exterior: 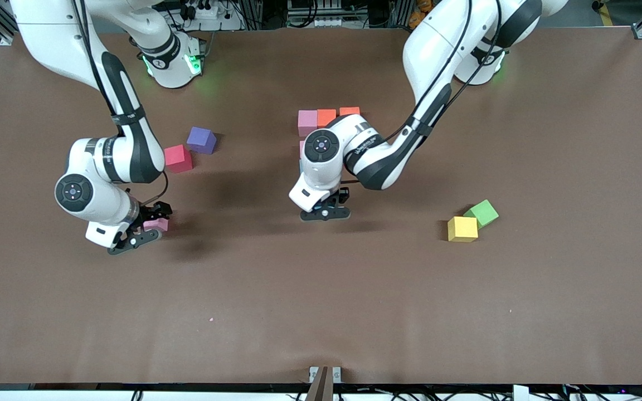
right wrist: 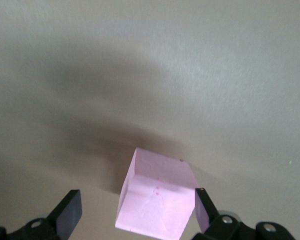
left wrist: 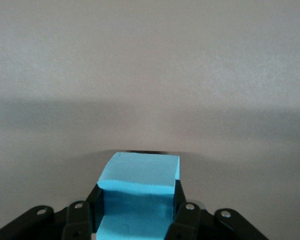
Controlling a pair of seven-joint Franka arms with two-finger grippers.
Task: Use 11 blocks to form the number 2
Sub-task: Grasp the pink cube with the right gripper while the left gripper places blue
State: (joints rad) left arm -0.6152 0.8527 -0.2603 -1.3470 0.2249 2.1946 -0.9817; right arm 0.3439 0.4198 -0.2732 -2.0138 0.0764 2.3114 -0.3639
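Partial number 2 sat mid-bench, toward the robots' bases: a row of pink block, orange block and second orange block, touching side by side. Another pink edge showed just below the first pink, mostly hidden by the left arm's wrist, which covered the rest of the figure.

Light blue block was clamped in the left tool, fingers pressed on both its sides. In the front view the cube was hidden under the tool, which was over bare bench nearer the front camera than the row.

Second pink block lay on the bench toward the right arm's end. The right tool was above it, jaws apart at full spread; in the right wrist view the cube stood between the fingers, one finger beside one face, a clear gap at the other, cube turned a bit askew.

Crimson block and purple block lay farther from the camera than that pink one, corner to corner, nearly touching, purple one tilted askew.

Yellow block lay toward the left arm's end, touching the green cube, which sat rotated, slightly farther from the camera.

Brown bench carried both arms' shadows.
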